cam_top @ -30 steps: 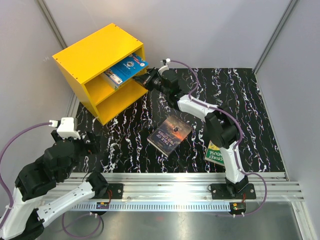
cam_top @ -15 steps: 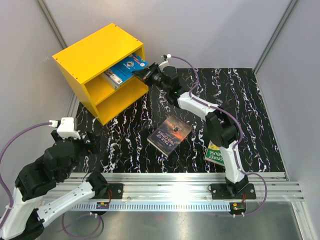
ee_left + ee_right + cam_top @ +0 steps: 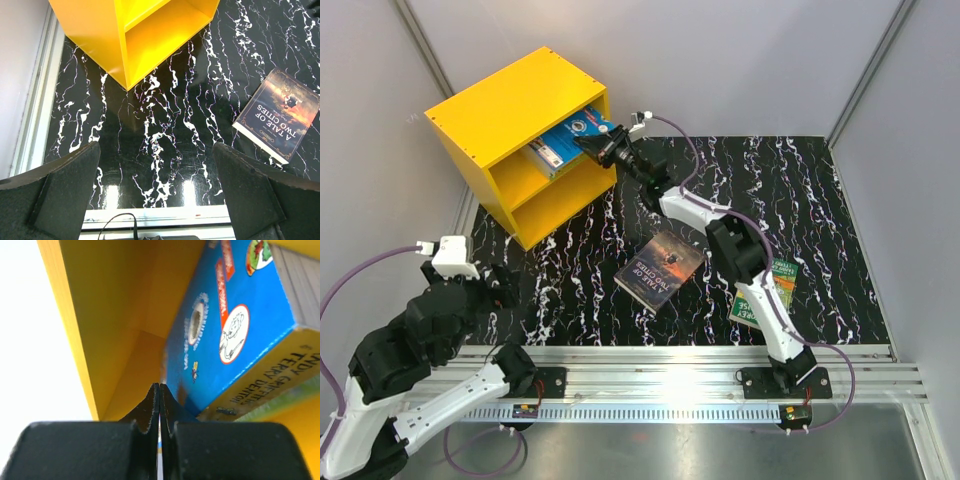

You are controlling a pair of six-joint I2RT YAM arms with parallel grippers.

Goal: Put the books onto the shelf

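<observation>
Jaws of the right arm [image 3: 740,250] are pressed together, tip to tip, and the right wrist view shows nothing clearly caught between the black fingers [image 3: 150,410]. Jaws of the left arm [image 3: 420,330] stand wide apart, their two dark pads [image 3: 65,195] hanging over bare marble with nothing between them.

The table [image 3: 820,190] is black with white veins. At its far left corner stands the shelf [image 3: 510,110], bright yellow and turned at an angle, its open front facing the middle of the table. One board splits it into an upper and a lower compartment.

The right arm stretches from its base at the near edge all the way to the shelf's front, its closed tips at the mouth of the upper compartment. The left arm sits folded at the near left, well apart from every book.

The blue books [image 3: 570,140] lie flat in the upper compartment, stacked, their near ends sticking out past the front. From the right wrist the closed tips sit just beside the corner of the top blue cover; whether they touch it I cannot tell.

The dark book [image 3: 660,270] lies flat near the table's middle, cover up, well clear of the shelf.

The green book [image 3: 770,295] lies flat to the right, partly hidden under the right arm.
</observation>
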